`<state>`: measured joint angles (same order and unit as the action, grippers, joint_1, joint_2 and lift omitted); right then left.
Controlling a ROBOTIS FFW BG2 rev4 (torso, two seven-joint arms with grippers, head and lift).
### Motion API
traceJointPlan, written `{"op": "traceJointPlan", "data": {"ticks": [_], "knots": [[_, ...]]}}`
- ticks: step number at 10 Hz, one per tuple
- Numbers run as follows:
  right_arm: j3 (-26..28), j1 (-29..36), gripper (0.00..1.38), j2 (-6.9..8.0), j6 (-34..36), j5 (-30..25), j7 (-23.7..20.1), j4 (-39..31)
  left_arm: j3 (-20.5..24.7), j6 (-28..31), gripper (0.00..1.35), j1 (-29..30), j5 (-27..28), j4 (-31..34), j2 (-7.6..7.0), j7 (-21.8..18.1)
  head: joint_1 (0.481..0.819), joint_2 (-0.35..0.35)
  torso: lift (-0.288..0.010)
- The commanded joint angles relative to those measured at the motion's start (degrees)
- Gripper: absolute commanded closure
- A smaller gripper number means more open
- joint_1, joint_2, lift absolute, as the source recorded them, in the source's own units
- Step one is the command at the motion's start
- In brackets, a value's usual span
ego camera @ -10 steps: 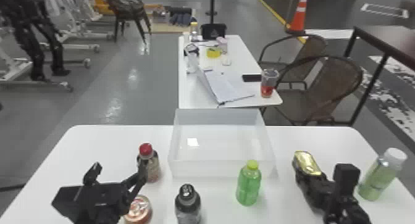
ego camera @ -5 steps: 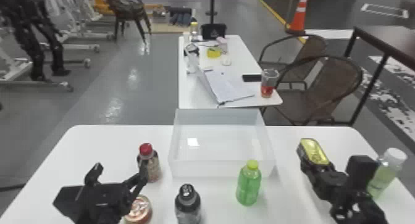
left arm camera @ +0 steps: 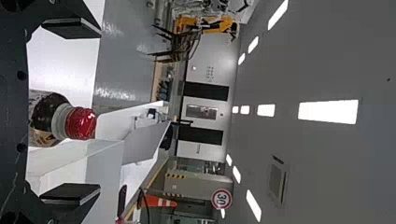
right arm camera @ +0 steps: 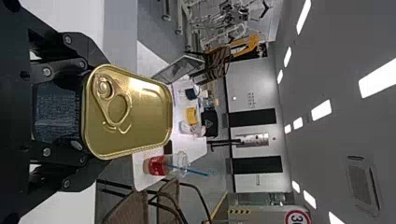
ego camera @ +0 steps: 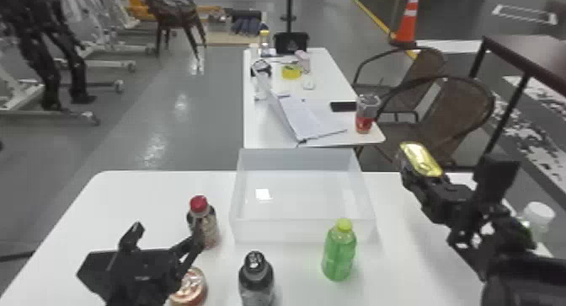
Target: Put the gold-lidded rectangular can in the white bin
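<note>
My right gripper [ego camera: 425,187] is raised above the table's right part, to the right of the white bin [ego camera: 305,231], shut on the gold-lidded can [ego camera: 421,159]. In the right wrist view the can's gold lid with pull ring [right arm camera: 128,112] faces outward, its dark body held between the fingers of the right gripper [right arm camera: 88,112]. At the left, my left gripper [ego camera: 166,237] stands open near the red-capped bottle [ego camera: 204,225]. That bottle's cap [left arm camera: 80,123] shows between the spread fingers of the left gripper [left arm camera: 70,114], beyond them.
A green bottle [ego camera: 339,252] stands just in front of the bin, a black-capped bottle [ego camera: 256,280] at the front middle. An orange-and-white can [ego camera: 191,286] is beside the left gripper. A white-capped bottle [ego camera: 537,218] is behind the right arm. A second table [ego camera: 261,134] adjoins beyond the bin.
The right gripper has risen with the can in it, moving up and away from the table's front; the can now appears higher in the head view. The left arm has stayed still.
</note>
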<state>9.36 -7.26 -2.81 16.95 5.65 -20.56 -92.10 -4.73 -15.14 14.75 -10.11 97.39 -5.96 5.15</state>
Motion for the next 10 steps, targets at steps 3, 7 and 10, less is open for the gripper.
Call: {"op": "traceJointPlan", "data": {"ticks": [3,7,10], "knots": [[-6.2,-6.0,1.01,0.0,6.3,1.8,3.2,-2.9,-0.1,1.0,0.14,-0.2,-0.1,0.0,-0.01,-0.1,0.549,0.0,-0.1],[-15.8,-12.9,1.01,1.05,3.1,8.1,8.4,7.9,-0.2,1.9,0.14,-0.3,-0.1,0.0,-0.01,-0.4,0.549,0.0,-0.1],[-21.8,-21.6,1.01,1.58,-0.4,11.0,8.4,16.5,-0.4,2.3,0.14,-0.6,-0.4,-0.4,-0.28,-0.6,0.549,0.0,-0.1]]}}
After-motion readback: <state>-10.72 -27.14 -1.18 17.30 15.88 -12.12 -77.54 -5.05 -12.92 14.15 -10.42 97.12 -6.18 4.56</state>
